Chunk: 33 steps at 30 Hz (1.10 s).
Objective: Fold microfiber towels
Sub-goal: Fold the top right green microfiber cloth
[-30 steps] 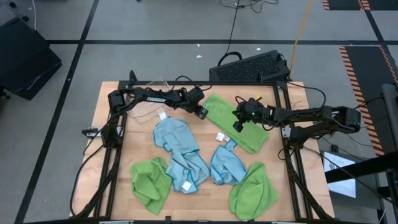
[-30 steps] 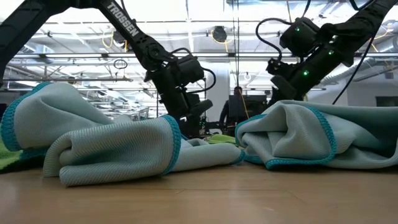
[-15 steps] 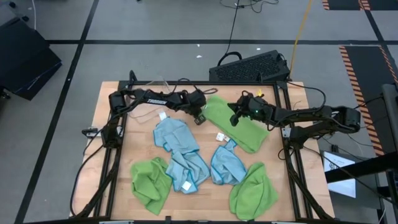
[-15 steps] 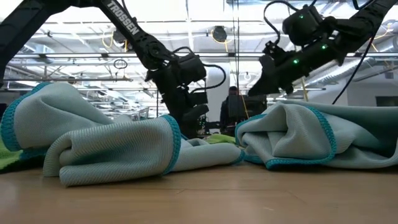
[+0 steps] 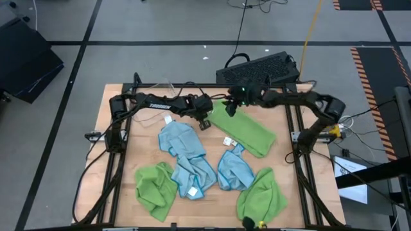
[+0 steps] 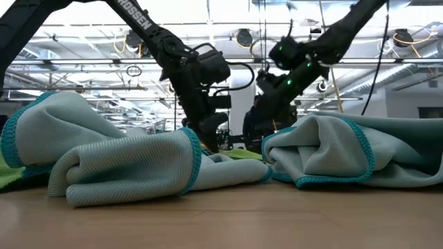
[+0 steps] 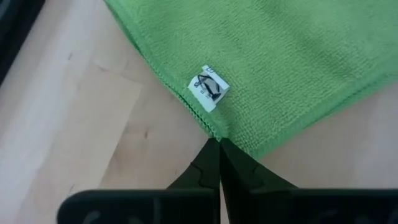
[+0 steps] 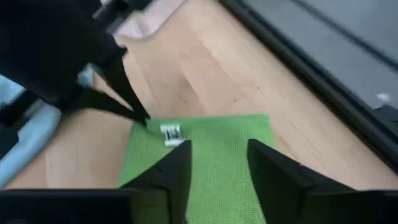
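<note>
step: folding flat green towel [image 5: 244, 128], upper centre of worktop [image 5: 109, 186] | left tool [image 5: 207, 122]: clenching towel's corner beside white tag [image 7: 208, 89] | right tool [image 5: 230, 109]: hovering released above far corner | advice: grip far corner before lifting, keeping edges level

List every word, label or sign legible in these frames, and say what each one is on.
"TROSSEN": white lettering on the left arm, clearest in the low view; the same lettering in the high view is small but readable.
White tag on the flat green towel: a dark printed symbol, with no readable words.
Tags on the other towels: too small to read.
</note>
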### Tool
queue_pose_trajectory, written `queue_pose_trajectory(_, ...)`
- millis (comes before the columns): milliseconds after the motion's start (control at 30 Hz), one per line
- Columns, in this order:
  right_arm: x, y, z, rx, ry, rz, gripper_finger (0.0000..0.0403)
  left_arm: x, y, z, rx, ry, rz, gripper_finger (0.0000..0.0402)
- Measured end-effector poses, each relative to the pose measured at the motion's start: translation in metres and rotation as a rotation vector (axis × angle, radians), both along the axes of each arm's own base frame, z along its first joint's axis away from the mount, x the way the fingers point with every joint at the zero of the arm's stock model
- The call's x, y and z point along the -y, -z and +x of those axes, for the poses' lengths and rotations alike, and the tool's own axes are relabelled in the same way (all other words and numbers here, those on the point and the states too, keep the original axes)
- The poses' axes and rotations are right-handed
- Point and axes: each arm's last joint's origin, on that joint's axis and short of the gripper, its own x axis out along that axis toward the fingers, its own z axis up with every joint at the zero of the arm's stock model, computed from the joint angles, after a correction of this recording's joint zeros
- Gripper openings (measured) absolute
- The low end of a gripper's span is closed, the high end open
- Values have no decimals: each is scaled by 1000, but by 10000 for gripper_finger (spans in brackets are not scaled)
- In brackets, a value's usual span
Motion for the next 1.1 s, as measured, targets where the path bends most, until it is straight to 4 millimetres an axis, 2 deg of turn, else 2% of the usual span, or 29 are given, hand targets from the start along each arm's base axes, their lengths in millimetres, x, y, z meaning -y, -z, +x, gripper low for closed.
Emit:
queue_pose_trajectory(167, 29, 13, 7, 36, -86, 96, 196, 2, 0, 1, -2, -11, 13, 1)
queue_pose_trajectory(467, 64, 31, 28, 5, -193, 109, 234, 15, -2, 8, 21, 28, 45, 1)
queue_pose_trajectory(700, 87, 34, 28, 11, -217, 115, 235, 22, -2, 10, 23, 44, 45, 1)
queue_pose_trajectory(1100, 102, 56, 38, -33, -270, 230, 217, 25, -3, 12, 26, 46, 51, 2)
